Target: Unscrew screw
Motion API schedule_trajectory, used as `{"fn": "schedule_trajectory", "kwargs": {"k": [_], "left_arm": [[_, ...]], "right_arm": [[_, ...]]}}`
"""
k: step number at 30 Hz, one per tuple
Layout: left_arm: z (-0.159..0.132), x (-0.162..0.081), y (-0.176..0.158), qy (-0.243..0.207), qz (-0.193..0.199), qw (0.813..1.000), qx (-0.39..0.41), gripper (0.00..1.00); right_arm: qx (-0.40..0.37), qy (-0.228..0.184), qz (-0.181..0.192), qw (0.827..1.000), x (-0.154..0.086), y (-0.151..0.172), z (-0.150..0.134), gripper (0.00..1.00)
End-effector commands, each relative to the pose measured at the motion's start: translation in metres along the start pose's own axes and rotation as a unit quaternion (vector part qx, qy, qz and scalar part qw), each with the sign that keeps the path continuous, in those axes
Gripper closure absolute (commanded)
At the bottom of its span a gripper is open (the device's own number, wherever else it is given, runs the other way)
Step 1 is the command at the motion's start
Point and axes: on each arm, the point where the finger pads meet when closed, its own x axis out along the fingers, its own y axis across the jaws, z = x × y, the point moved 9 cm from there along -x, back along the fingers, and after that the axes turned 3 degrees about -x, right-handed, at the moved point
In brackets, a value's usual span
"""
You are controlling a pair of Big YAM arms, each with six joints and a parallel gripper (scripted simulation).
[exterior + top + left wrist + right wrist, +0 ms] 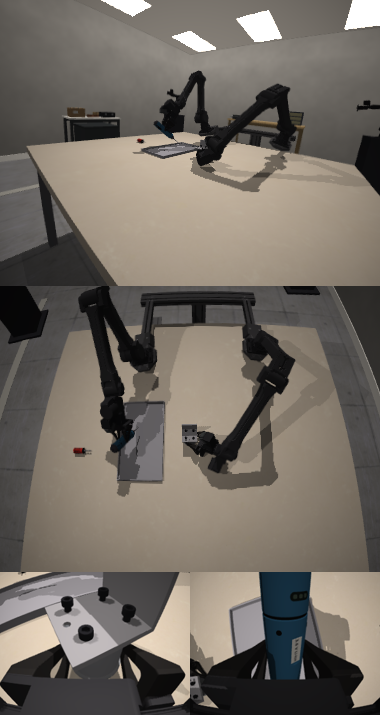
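Note:
The joint module [99,668] stands upright on the table with the grey bracket [95,640] on top. In the left wrist view, three black screws [67,602] [102,592] [128,611] stand raised. A fourth screw [86,632] sits lower, with its head on the plate. A small empty hole [66,624] lies beside it. My left gripper [198,442] [204,146] is shut on the module's round body. My right gripper [119,431] [285,643] is shut on the dark blue electric screwdriver [121,441] [164,128] [284,620]. It holds the tool in the air over the tray's left edge.
A grey flat tray [150,461] [165,150] [244,626] lies left of the module. A small red-handled screwdriver [80,450] [141,139] lies on the table left of the tray. A dark frame [197,298] stands at the table's back edge.

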Motion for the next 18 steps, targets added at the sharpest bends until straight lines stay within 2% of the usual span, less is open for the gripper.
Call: {"fn": "schedule_trajectory", "kwargs": {"k": [1,4,6,8,10,13,15,16,18], "left_arm": [[0.007,-0.004,0.008,0.001,0.007,1.000,0.013,0.41],[0.007,-0.004,0.008,0.001,0.007,1.000,0.013,0.41],[0.007,-0.004,0.008,0.001,0.007,1.000,0.013,0.41],[0.007,-0.004,0.008,0.001,0.007,1.000,0.013,0.41],[0.007,-0.004,0.008,0.001,0.007,1.000,0.013,0.41],[0.007,-0.004,0.008,0.001,0.007,1.000,0.013,0.41],[0.007,-0.004,0.008,0.001,0.007,1.000,0.013,0.41],[0.007,-0.004,0.008,0.001,0.007,1.000,0.013,0.41],[0.007,-0.004,0.008,0.001,0.007,1.000,0.013,0.41]], "right_arm": [[-0.023,-0.037,0.018,0.999,-0.008,0.015,0.010,0.58],[-0.037,-0.048,0.028,0.998,-0.008,0.026,0.008,0.58],[-0.046,-0.063,0.035,0.996,-0.007,0.034,0.016,0.58],[-0.058,-0.054,0.041,0.996,-0.004,0.041,0.000,0.58],[-0.068,-0.060,0.048,0.995,-0.004,0.048,-0.002,0.58],[-0.060,-0.083,0.042,0.994,-0.007,0.043,0.020,0.58],[-0.060,-0.083,0.042,0.994,-0.007,0.043,0.020,0.58],[-0.070,-0.079,0.052,0.993,-0.013,0.051,0.005,0.58],[-0.078,-0.088,0.059,0.991,-0.015,0.058,0.003,0.58]]}}
